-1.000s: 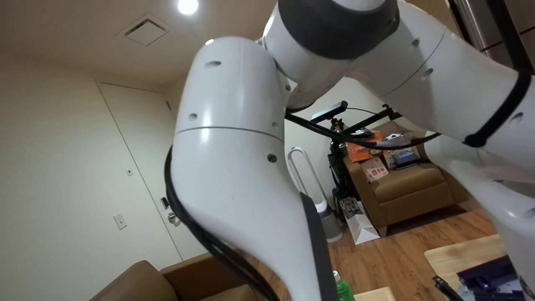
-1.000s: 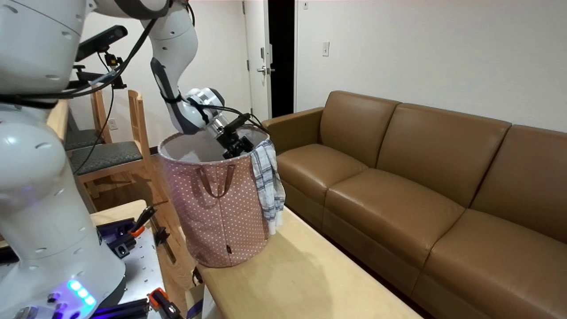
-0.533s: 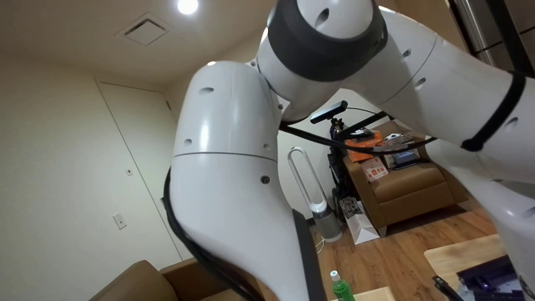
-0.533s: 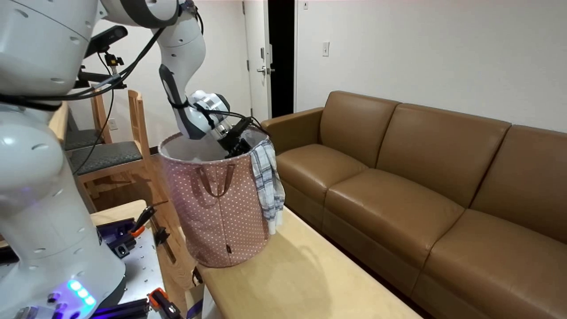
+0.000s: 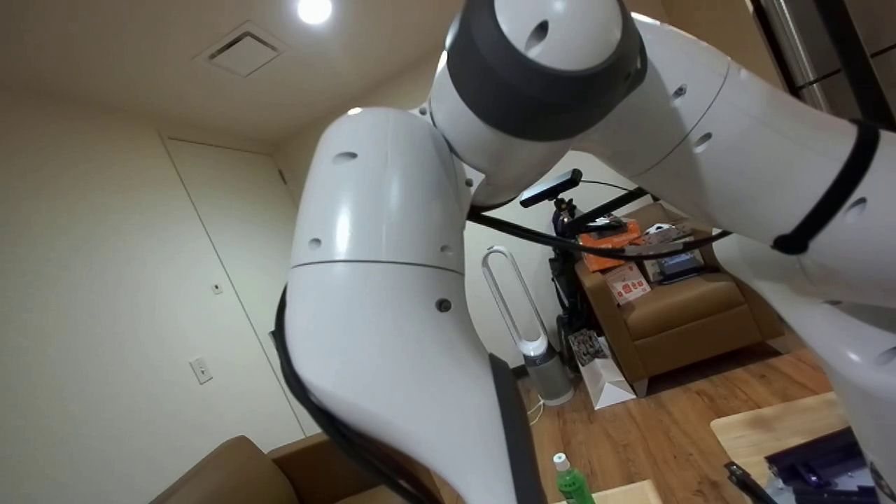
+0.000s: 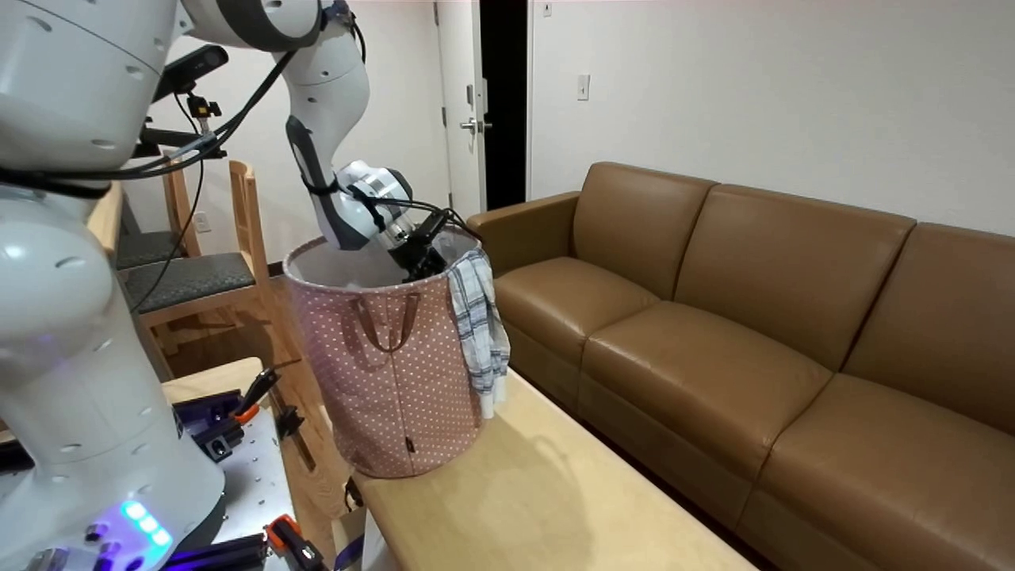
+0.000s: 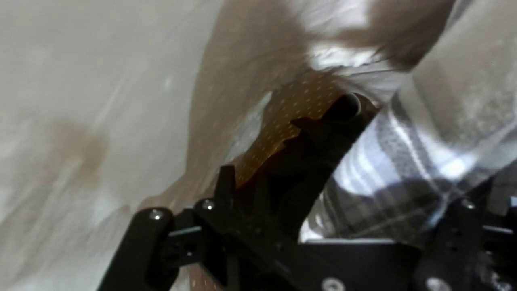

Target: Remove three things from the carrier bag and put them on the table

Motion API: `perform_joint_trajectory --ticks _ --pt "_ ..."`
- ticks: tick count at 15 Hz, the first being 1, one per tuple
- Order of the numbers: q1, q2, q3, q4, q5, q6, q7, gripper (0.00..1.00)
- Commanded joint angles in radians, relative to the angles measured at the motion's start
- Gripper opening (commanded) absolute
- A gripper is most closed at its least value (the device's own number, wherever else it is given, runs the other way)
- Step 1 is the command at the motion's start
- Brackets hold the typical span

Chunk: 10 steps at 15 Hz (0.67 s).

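The carrier bag (image 6: 381,420), pink with white dots, stands upright at one end of the table (image 6: 523,500), near the sofa (image 6: 714,317). A plaid cloth (image 6: 480,329) hangs over its rim and down the outer wall. The gripper (image 6: 422,266) points obliquely down into the bag, its tips hidden by the rim in an exterior view. In the wrist view the jaws stand spread; one of the fingers (image 7: 224,186) shows plainly, while cloth covers most of its opposite. Whether cloth and finger touch cannot be told. Deeper inside lies a dark rounded item (image 7: 339,121), not identifiable. In an exterior view a green bottle (image 5: 574,484) is partly in frame.
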Motion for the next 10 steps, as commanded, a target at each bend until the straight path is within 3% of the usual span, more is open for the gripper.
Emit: perform_joint_trajectory --ticks 1,7,10 --pt "-0.03 0.002 0.011 -0.013 0.002 0.05 0.014 1.0" --pt "-0.081 0.073 0.054 -0.021 0.225 0.026 -0.121 1.0" --pt "-0.07 0.095 0.051 -0.003 0.291 -0.023 -0.167 1.0"
